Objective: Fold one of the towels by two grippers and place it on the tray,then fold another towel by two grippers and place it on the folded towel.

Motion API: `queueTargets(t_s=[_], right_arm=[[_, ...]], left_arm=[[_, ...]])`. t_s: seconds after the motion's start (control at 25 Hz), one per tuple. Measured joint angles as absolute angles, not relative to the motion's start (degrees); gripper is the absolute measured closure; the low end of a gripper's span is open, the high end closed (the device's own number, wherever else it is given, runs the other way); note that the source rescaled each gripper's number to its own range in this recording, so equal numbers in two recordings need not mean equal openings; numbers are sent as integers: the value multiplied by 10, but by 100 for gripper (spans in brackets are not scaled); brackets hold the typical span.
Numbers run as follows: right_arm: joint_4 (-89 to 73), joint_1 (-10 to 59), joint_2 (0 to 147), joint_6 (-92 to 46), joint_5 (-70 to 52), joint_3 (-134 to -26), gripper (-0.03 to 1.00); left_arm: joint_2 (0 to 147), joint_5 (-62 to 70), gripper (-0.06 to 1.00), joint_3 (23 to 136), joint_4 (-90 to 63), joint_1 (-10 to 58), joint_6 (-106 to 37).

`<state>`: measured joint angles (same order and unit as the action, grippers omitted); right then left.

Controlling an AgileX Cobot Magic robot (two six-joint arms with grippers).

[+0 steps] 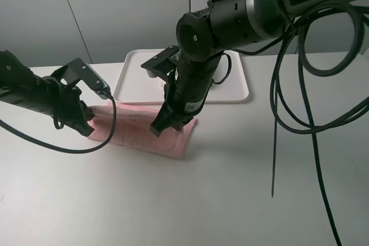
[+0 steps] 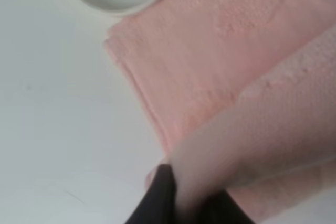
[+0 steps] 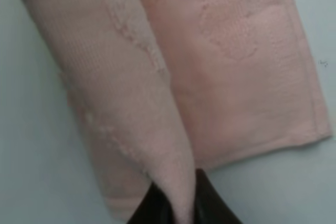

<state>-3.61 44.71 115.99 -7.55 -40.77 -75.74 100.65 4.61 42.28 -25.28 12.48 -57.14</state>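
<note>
The left gripper (image 1: 90,129) and right gripper (image 1: 157,130) each clamp a lifted edge of the pink towel (image 1: 135,135), mid-fold just beside the tray (image 1: 128,87). Next, they should probably lay that edge over evenly.

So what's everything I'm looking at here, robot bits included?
pink towel: one, pale pink, folded on the table in front of the tray
tray: one, white, at the back of the table
table: one, white
cables: several, black, trailing from the arms
left arm: one, black
right arm: one, black
left pincer: one, black, shut on the pink towel
right pincer: one, black, shut on the pink towel
</note>
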Motion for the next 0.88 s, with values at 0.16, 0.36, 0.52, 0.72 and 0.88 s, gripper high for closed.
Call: queueTargets(t_s=[0.16,0.36,0.52,0.72,0.88], right_arm=[[-32,445,1167,-53,-387,-757,96],[-20,439,1167,-27,-349,-757,52],[-10,439,1167,8,-337,-757,1],[-9,433,1167,45,-348,-757,-3],[-23,410,1167,43,-388,-757,-3]], left_arm=[[1007,21,78,423,-256,125,-562],[1007,-40,9,423,-259,125,-501],[1007,-44,2,423,-264,125,-486],[1013,47,11,464,-303,110,-474],[1037,187,6,552,-295,75,-413]])
